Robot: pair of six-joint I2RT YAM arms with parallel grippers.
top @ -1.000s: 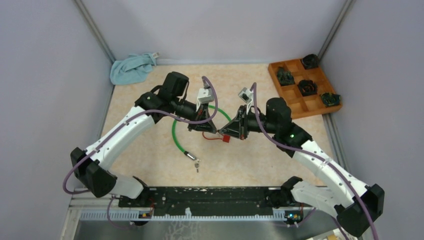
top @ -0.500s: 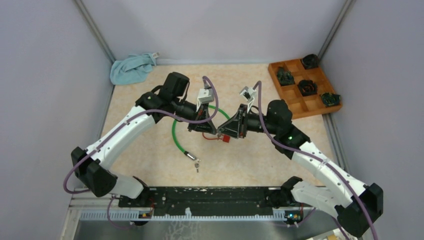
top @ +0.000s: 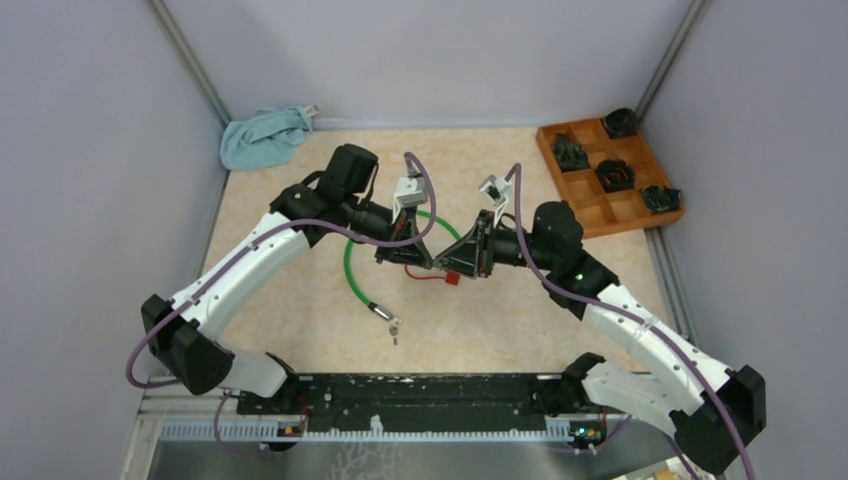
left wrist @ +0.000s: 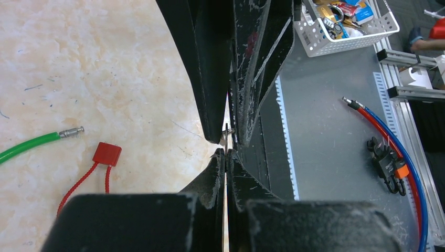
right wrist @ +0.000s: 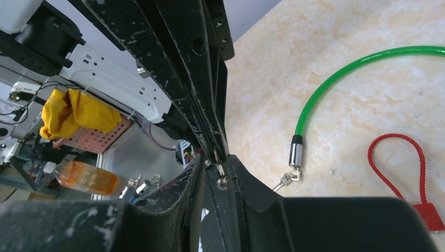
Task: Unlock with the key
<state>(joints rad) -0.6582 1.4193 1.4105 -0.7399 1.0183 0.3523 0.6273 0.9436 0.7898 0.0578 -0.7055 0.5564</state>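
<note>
My two grippers meet tip to tip over the middle of the table. The left gripper is shut on a small silver key. That key hangs between the parted jaws of the right gripper, which is open around it. A green cable lock curves on the table under the left arm. Its metal end lies toward the front with a second small key at its tip. The cable's other end lies loose.
A red cable seal lies under the grippers. A blue cloth sits in the far left corner. A wooden compartment tray with dark objects stands at the far right.
The right gripper's jaws have opened off the key while the left gripper stayed shut on it. The right wrist shifted slightly; the left arm stayed put.
</note>
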